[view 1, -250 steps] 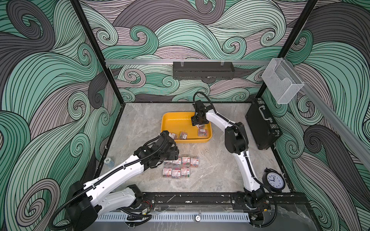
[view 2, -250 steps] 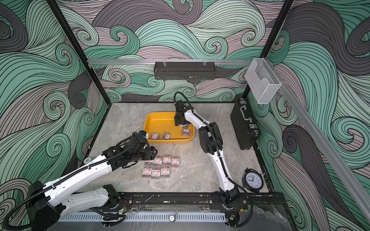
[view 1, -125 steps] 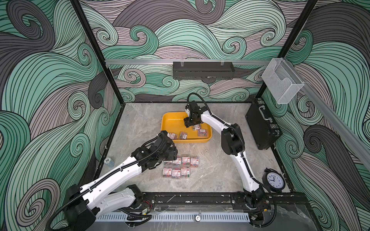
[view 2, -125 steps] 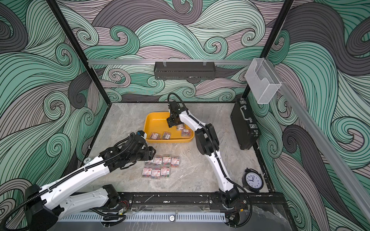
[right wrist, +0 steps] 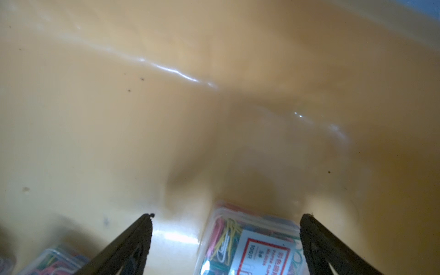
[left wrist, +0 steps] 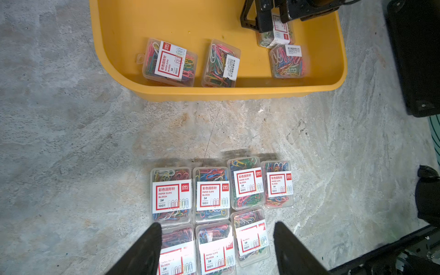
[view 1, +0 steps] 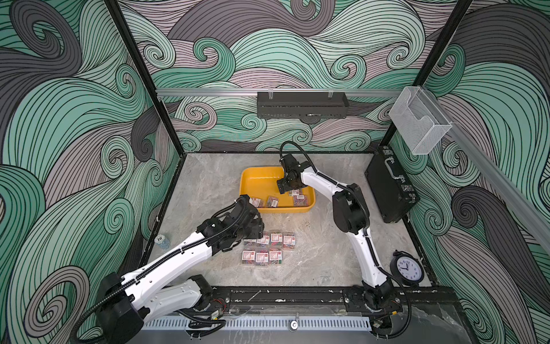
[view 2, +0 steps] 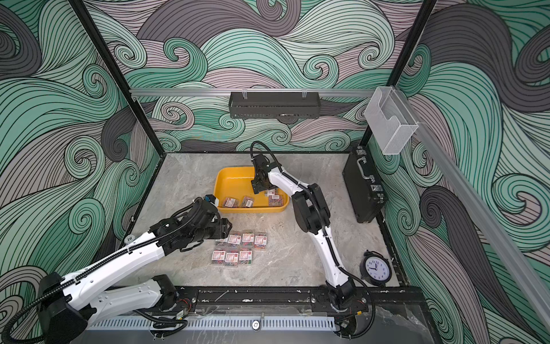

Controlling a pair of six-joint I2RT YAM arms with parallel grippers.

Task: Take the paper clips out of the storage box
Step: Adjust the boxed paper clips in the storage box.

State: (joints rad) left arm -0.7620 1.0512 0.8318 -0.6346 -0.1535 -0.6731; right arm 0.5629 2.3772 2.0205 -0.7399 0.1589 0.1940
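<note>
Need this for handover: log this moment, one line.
left gripper: open, over seven unloaded clip boxes | right gripper: open, over a clip box in storage box | inside: four

Storage box (left wrist: 238, 92): glossy yellow plastic, smooth. Paper clips (left wrist: 246, 183) beside it: clear plastic cases w/ paper labels (left wrist: 170, 196). Tabletop (left wrist: 71, 142) under it: matt, stone-look, rough.

Showing a yellow storage box (view 1: 259, 183), a grey marbled table (view 1: 312, 244), multicoloured paper clips (left wrist: 212, 192) in clear cases bearing white-and-red labels; backing them with walls (view 1: 297, 44) swirling in teal, grey and mauve waves; rendering the storage box perhaps tan in the blurred right wrist view.
</note>
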